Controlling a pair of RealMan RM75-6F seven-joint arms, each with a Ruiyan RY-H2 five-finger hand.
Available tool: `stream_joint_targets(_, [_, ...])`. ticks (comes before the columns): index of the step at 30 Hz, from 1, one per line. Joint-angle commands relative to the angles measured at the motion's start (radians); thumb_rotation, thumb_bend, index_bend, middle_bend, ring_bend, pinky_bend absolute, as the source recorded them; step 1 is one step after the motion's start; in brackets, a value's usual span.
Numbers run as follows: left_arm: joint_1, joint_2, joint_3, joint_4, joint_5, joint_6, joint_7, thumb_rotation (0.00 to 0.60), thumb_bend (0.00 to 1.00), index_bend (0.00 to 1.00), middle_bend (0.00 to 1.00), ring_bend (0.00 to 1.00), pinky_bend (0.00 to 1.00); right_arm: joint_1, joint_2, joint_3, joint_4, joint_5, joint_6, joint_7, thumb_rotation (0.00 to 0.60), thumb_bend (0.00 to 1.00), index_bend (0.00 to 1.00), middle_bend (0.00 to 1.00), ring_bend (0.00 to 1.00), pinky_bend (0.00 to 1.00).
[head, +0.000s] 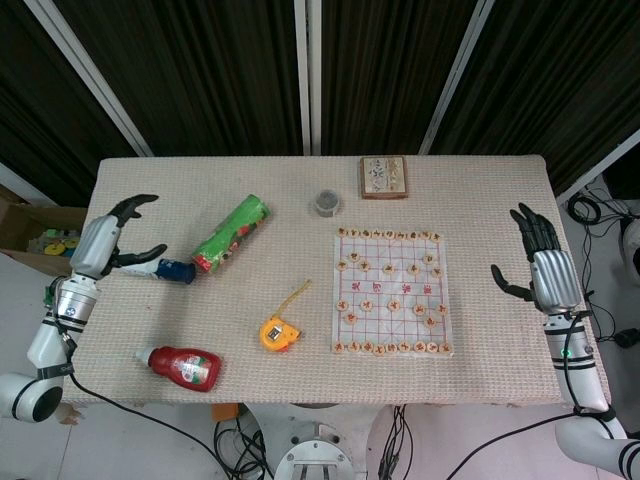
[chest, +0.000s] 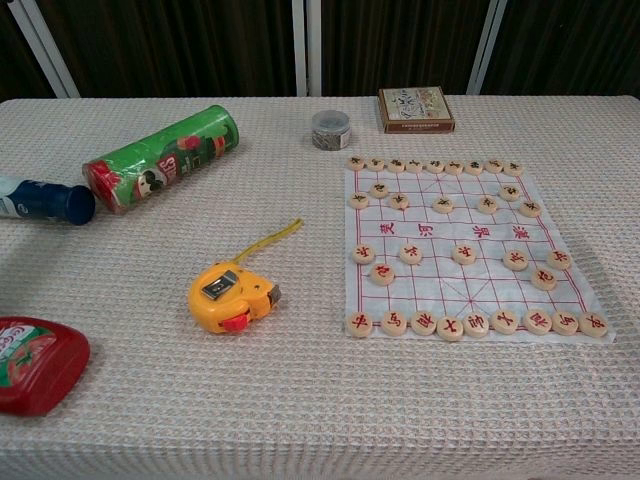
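Yellow tape measure (chest: 232, 297) mid-table; chess board (chest: 463, 246) right; ketchup bottle (chest: 36, 364) near edge.

At the left and right edges of the head view, each arm is a chain of glossy white-and-silver cylindrical segments. The left hand (head: 112, 238) and right hand (head: 540, 262) have silver-grey backs and slim black fingers. Black cables trail from both arms at the frame's lower corners, and a small green light glows on the right forearm.

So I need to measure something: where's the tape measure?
The yellow tape measure lies near the table's front, between the ketchup bottle and the chess board.
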Motion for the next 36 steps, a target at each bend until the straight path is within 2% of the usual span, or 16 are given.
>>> stream_joint_targets(1, [-0.002,0.004,0.002,-0.002,0.002,0.000,-0.001,0.173,0.01,0.19,0.18,0.17,0.28,0.000,0.002,-0.002,-0.006,-0.001,0.002,0.001,0.600,0.31,0.00,0.00,0.00,0.00])
stream_joint_targets(7, [-0.011,0.006,0.008,-0.003,0.003,-0.014,-0.003,0.168,0.01,0.19,0.18,0.17,0.28,-0.006,0.014,-0.017,-0.017,-0.008,0.005,-0.009,0.600,0.31,0.00,0.00,0.00,0.00])
stream_joint_targets(12, [-0.022,0.001,0.011,-0.002,0.008,-0.020,0.004,0.174,0.01,0.19,0.18,0.17,0.28,-0.015,0.035,-0.044,-0.040,-0.025,0.007,-0.088,0.600,0.31,0.00,0.00,0.00,0.00])
stream_joint_targets(19, [-0.035,0.007,0.013,-0.008,0.017,-0.016,0.037,0.171,0.01,0.19,0.18,0.17,0.28,-0.004,0.099,-0.094,-0.170,-0.033,-0.081,-0.196,0.600,0.31,0.00,0.00,0.00,0.00])
stream_joint_targets(21, [-0.029,0.008,0.019,-0.011,0.019,-0.007,0.049,0.171,0.01,0.19,0.18,0.17,0.28,0.012,0.121,-0.106,-0.222,-0.029,-0.129,-0.259,0.600,0.30,0.07,0.00,0.00,0.00])
stream_joint_targets(24, [-0.023,0.012,0.026,-0.015,0.019,-0.001,0.062,0.174,0.01,0.19,0.18,0.17,0.28,0.041,0.140,-0.115,-0.300,-0.012,-0.199,-0.380,0.600,0.30,0.27,0.02,0.00,0.00])
stream_joint_targets(25, [-0.021,0.013,0.027,-0.016,0.017,0.001,0.065,0.173,0.01,0.19,0.18,0.17,0.28,0.050,0.141,-0.116,-0.320,-0.003,-0.219,-0.421,0.600,0.30,0.30,0.02,0.00,0.00])
stream_joint_targets(31, [-0.016,0.013,0.032,-0.014,0.017,0.009,0.056,0.170,0.01,0.19,0.18,0.17,0.28,0.101,0.111,-0.115,-0.418,0.117,-0.344,-0.649,0.600,0.31,0.32,0.02,0.00,0.00])
stream_joint_targets(36, [-0.020,0.005,0.039,-0.001,0.019,-0.001,0.049,0.172,0.01,0.20,0.18,0.17,0.28,0.123,0.038,-0.117,-0.411,0.195,-0.368,-0.778,0.600,0.32,0.33,0.02,0.00,0.00])
